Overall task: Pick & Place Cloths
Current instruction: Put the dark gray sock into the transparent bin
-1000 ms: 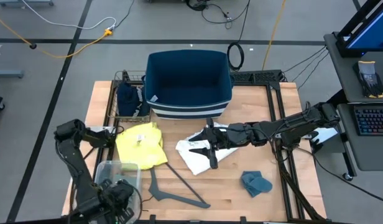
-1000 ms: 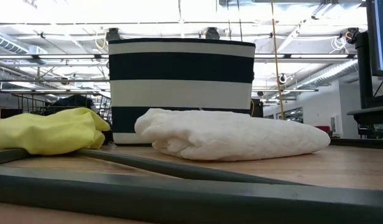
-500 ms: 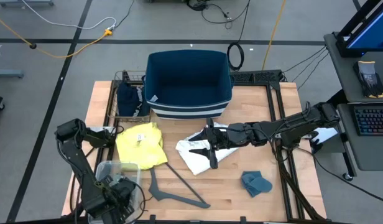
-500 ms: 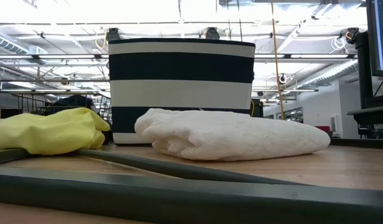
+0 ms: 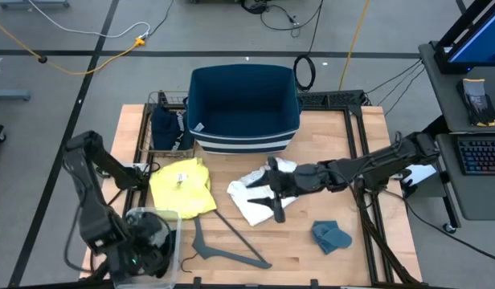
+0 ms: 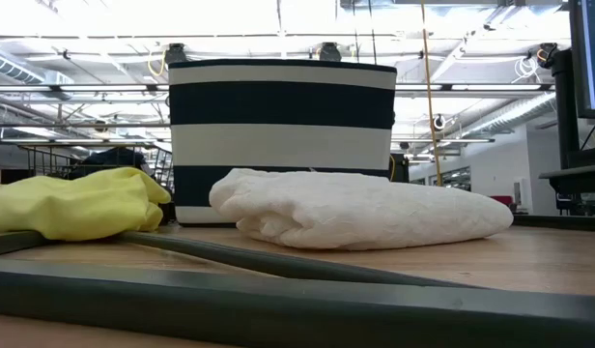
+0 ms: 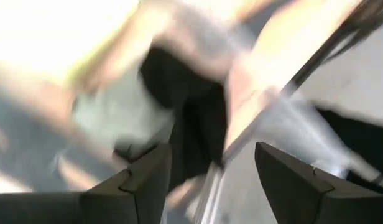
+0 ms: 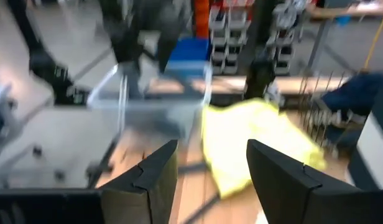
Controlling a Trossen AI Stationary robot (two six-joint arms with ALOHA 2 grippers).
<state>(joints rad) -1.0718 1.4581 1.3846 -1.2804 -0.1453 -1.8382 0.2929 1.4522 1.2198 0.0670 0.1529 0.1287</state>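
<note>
A white cloth [image 5: 249, 202] [image 6: 360, 208] lies crumpled on the table's middle. A yellow cloth [image 5: 183, 186] [image 8: 253, 134] lies to its left and a teal rag [image 5: 332, 235] near the front right. A dark navy cloth [image 5: 167, 127] sits in a wire basket at the far left. My right gripper [image 5: 270, 201] [image 8: 210, 158] stands open above the white cloth, high enough that the low view does not show it. My left gripper [image 5: 141, 253] [image 7: 210, 162] is open at the near left corner, over a clear plastic tub [image 5: 151, 225].
A navy-and-white striped bin [image 5: 243, 108] [image 6: 281, 135] stands at the far middle. A grey plastic hanger [image 5: 201, 249] lies in front of the yellow cloth. Bare wood shows between the hanger and the teal rag.
My left arm has swung: its elbow has gone up and toward the table's left edge, while its gripper has stayed over the clear tub. My right gripper has drifted a little toward the near edge over the white cloth. The cloths lie as before.
</note>
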